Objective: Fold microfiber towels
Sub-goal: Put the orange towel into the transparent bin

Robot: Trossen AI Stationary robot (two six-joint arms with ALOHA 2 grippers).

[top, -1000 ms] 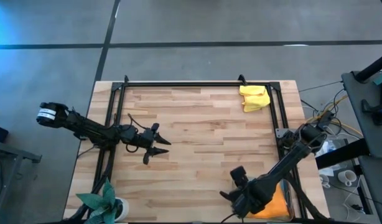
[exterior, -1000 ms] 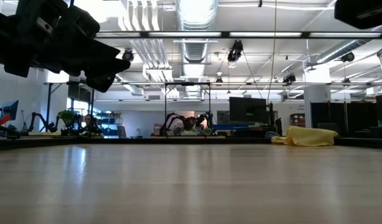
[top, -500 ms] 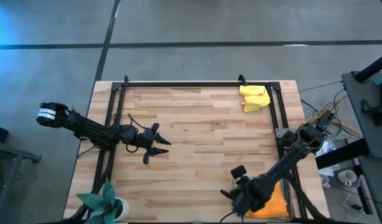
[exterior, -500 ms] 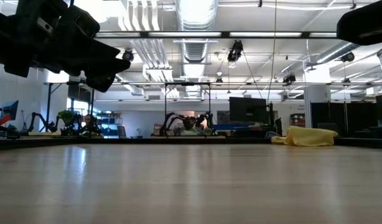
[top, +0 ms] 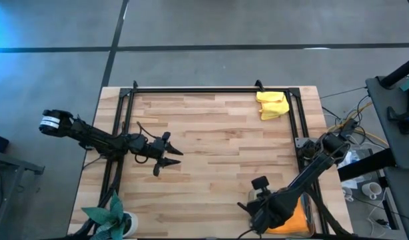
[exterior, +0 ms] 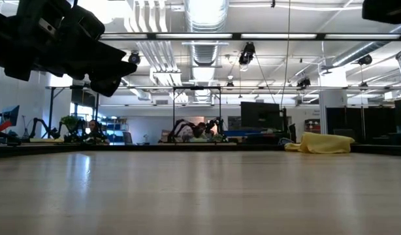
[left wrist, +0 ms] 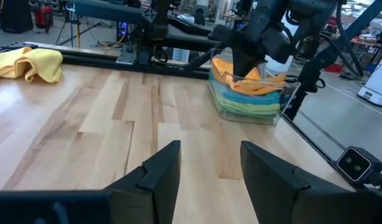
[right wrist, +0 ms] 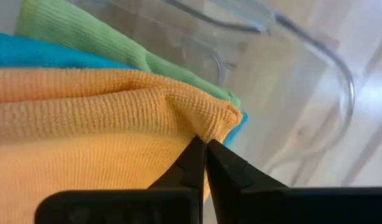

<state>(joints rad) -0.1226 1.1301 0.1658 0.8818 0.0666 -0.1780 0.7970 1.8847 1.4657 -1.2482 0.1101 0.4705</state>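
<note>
The step in hand looks like picking the next cloth from the stack. At the lower right of the high view, the right gripper [right wrist: 203,149] reaches into the clear plastic tray [left wrist: 289,94] and its fingers are pinched together on a raised corner of the orange towel [right wrist: 85,130], the top one of the stack. Whether the pinch has only this layer cannot be told for sure, but only orange cloth shows at the tips.

Next, I judge, the towel needs lifting clear of the tray without dragging the cloths beneath, then carrying to the bare middle of the wooden surface [top: 218,133] to be spread flat.

The left gripper [top: 166,159] waits over the left-centre of the high view, its fingers parted and holding nothing.

Count: in the tray, one orange towel on top, a blue towel [right wrist: 35,53] and a green towel [right wrist: 73,31] under it; further layers cannot be counted. One yellow towel [top: 272,105] lies bunched at the upper right of the high view. One tray, one small leafy plant [top: 108,215] at the lower left.
</note>
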